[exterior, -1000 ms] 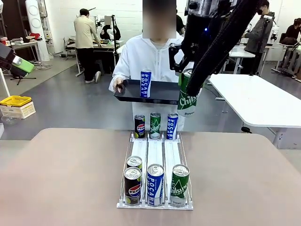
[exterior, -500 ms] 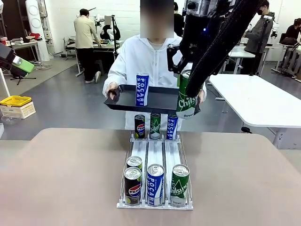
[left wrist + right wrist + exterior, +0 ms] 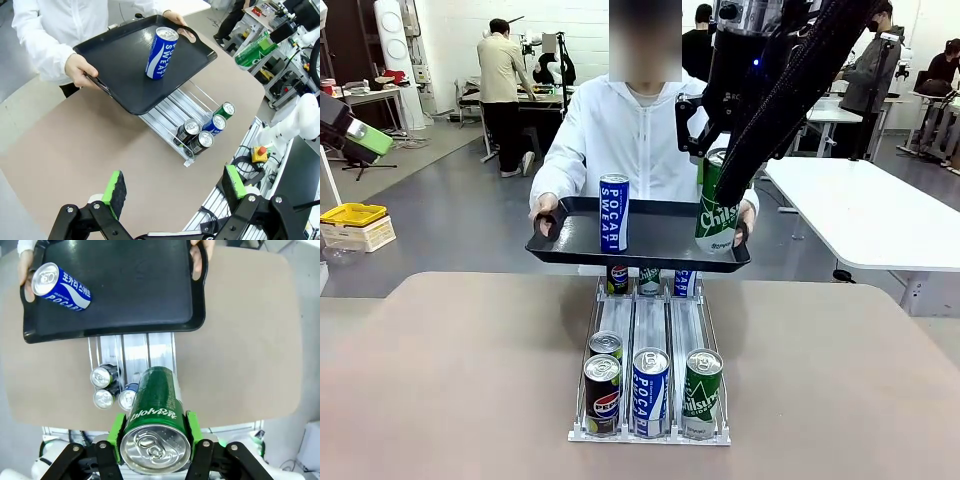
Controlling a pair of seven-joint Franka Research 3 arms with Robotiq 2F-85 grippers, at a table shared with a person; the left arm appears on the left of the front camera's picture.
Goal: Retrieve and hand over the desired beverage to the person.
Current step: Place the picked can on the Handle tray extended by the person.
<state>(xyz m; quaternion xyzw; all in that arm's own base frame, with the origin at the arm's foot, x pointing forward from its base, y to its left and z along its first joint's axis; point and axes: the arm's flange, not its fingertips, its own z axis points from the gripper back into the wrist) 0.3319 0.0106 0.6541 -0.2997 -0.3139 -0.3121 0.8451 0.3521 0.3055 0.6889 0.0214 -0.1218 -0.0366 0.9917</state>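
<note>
The person [image 3: 630,140] in a white hooded jacket stands at the table's far side. Both hands hold a black tray [image 3: 665,235] level over the table's far edge. A blue Pocari Sweat can [image 3: 614,212] stands upright on the tray's left part. My right gripper [image 3: 717,165] is shut on a green Chilsung can [image 3: 718,210], slightly tilted, near the tray's right end, not touching it. From the right wrist, the green can [image 3: 155,415] sits between the pads [image 3: 194,432] with the tray [image 3: 130,285] beyond. My left gripper [image 3: 174,185] is open, high above the table.
A wire can rack [image 3: 650,330] runs down the table's middle. At its near end stand a Pepsi can [image 3: 602,395], a Pocari can [image 3: 650,392] and a Chilsung can [image 3: 701,393]. More cans [image 3: 649,280] at its far end are half hidden by the tray.
The person has stepped closer and lowered the tray toward the table, but it is still short of the green can. My right gripper with the can has barely moved.
</note>
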